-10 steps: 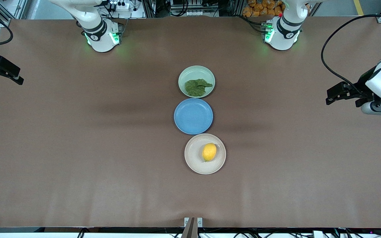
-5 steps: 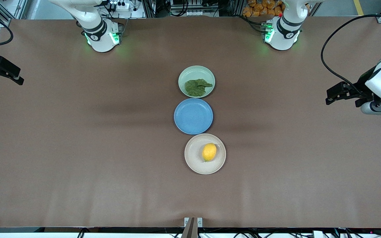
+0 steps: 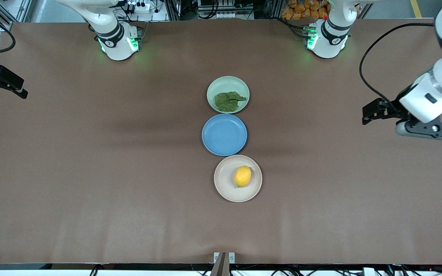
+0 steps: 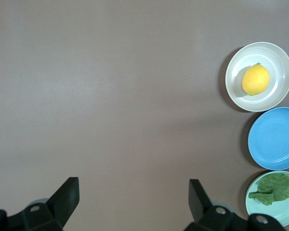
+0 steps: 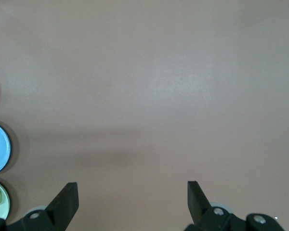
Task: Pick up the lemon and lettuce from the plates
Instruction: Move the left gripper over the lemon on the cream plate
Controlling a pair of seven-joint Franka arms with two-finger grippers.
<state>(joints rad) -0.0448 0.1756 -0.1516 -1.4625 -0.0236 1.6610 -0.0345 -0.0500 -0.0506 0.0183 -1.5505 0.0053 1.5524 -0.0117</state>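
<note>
The lemon (image 3: 243,176) lies on the beige plate (image 3: 224,181), the plate nearest the front camera. The lettuce (image 3: 228,101) lies flat on the mint green plate (image 3: 221,82), the farthest one. My left gripper (image 3: 367,113) is open and empty, up over bare table toward the left arm's end, well apart from the plates. Its wrist view shows its own fingers wide apart (image 4: 134,192), the lemon (image 4: 256,79) and the lettuce (image 4: 274,188). My right gripper (image 3: 22,89) is open and empty over the table's edge at the right arm's end, waiting (image 5: 132,195).
An empty blue plate (image 3: 224,134) sits between the mint and beige plates, nearly touching both. The three plates form a line down the middle of the brown table (image 3: 90,172). The two arm bases stand along the edge farthest from the front camera.
My left gripper has moved in from the table's end toward the plates and its arm has swung. The right arm, plates, lemon and lettuce have not moved.
</note>
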